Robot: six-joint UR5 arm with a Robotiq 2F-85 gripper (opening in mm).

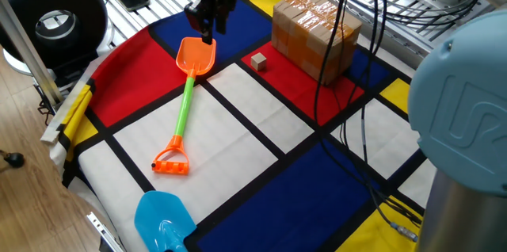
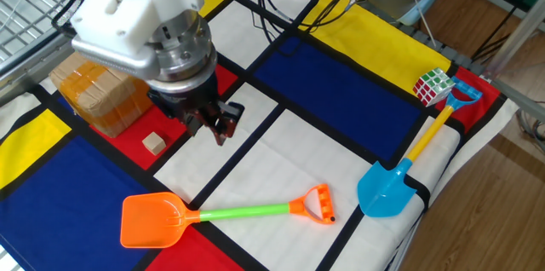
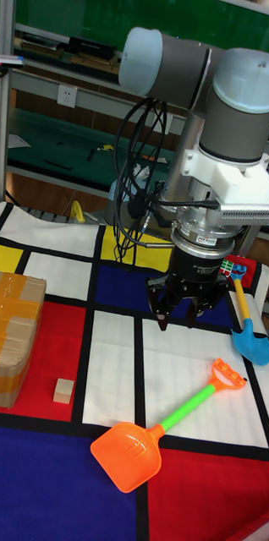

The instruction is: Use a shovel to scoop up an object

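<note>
The shovel lies flat on the cloth, with its orange blade [image 1: 196,55], green shaft [image 1: 184,103] and orange end loop [image 1: 172,161]. It also shows in the other fixed view [image 2: 153,220] and the tall fixed view [image 3: 128,456]. The object, a tiny tan cube [image 1: 258,62] [image 2: 153,142] [image 3: 63,390], sits on a red patch beside the blade. My gripper [image 2: 215,128] [image 3: 175,319] [image 1: 206,21] hangs above the cloth, between the cube and the shaft. It is open and holds nothing.
A brown taped cardboard box [image 1: 315,34] [image 2: 92,92] stands just past the cube. A light blue shovel [image 2: 387,190] [image 1: 162,220] and a Rubik's cube [image 2: 433,86] lie near the cloth's edge. Black cables [image 1: 341,62] hang over the box side.
</note>
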